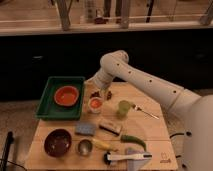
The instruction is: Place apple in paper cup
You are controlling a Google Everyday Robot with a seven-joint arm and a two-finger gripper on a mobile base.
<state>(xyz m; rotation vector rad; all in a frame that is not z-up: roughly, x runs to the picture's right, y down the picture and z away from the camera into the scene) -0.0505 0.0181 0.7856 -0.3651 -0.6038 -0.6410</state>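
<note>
Above paper cup (95, 105): gripper (98, 94), jaws indistinct; apple (95, 103) inside cup.

Dark low wall (60, 55) under a lit window ledge (100, 27), pale speckled floor (17, 120).

Pincer (100, 93) just above apple (95, 103) in paper cup (95, 105).

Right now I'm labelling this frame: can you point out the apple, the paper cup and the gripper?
apple (95, 102): camera view, on its orange top, showing in the cup's mouth.
paper cup (95, 108): camera view, on its white front wall.
gripper (98, 94): camera view, at the dark fingertips just above the cup.
</note>
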